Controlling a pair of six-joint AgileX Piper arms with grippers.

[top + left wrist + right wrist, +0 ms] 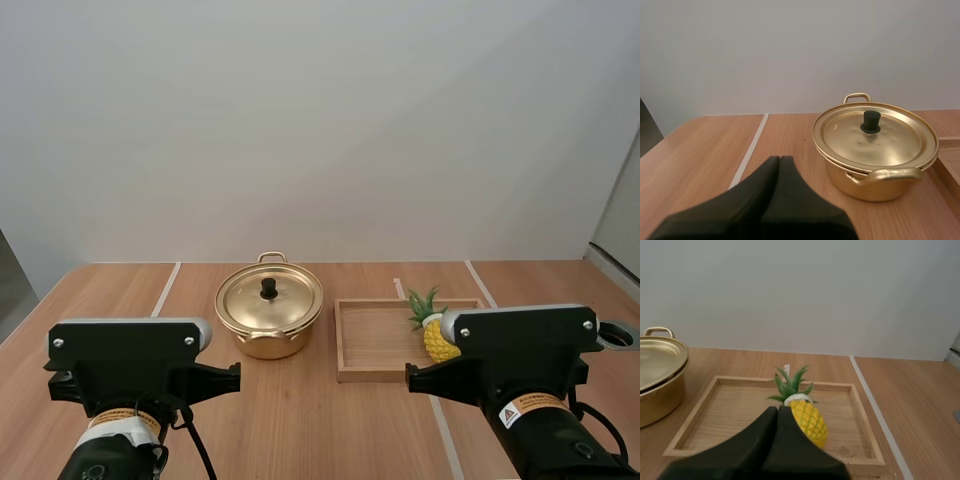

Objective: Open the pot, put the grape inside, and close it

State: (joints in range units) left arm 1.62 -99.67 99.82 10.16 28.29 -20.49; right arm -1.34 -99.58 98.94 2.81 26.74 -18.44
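Pot (269,335), gold, lid (269,300) on, stands on the desk (330,430) ahead of the left end effector (780,159) and a little to its right, well apart from it. Left fingers lie pressed together, holding nothing. Right end effector (778,409) is likewise closed and empty. Just beyond its tips a pineapple (807,420) lies in the wooden tray (730,405). The pot is off to its left, beside the tray. The desk is light wood with pale strips. A plain pale wall (320,120) stands behind it.
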